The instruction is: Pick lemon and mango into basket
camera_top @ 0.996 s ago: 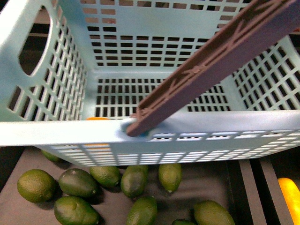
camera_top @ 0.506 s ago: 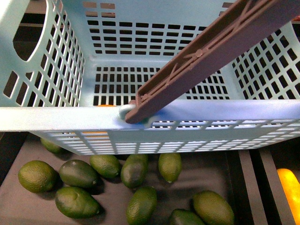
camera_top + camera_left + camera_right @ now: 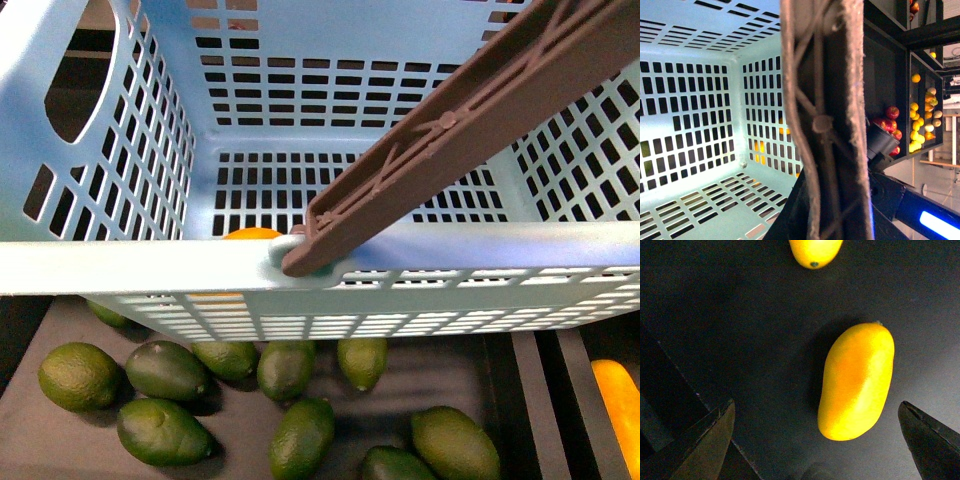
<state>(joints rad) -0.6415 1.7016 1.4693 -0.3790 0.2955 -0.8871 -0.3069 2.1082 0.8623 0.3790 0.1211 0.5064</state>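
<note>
The light turquoise basket hangs close in front of the front camera and fills the upper part of that view. Its brown handle crosses it diagonally. My left gripper is shut on the handle, seen very close in the left wrist view. The basket's slotted floor holds an orange fruit. The mango, a long orange-yellow oval, lies on a dark surface. My right gripper hovers open over it, a finger on either side and apart from it. I cannot pick out the lemon for sure.
Several green oval fruits lie on a dark tray below the basket. An orange-yellow fruit shows at the right edge. Another yellow fruit lies beyond the mango, cut off by the frame. Shelves with red and yellow fruit stand behind.
The basket has swayed a little in the front view, its near rim rising then settling lower. An orange fruit now peeks over the rim behind the basket wall.
</note>
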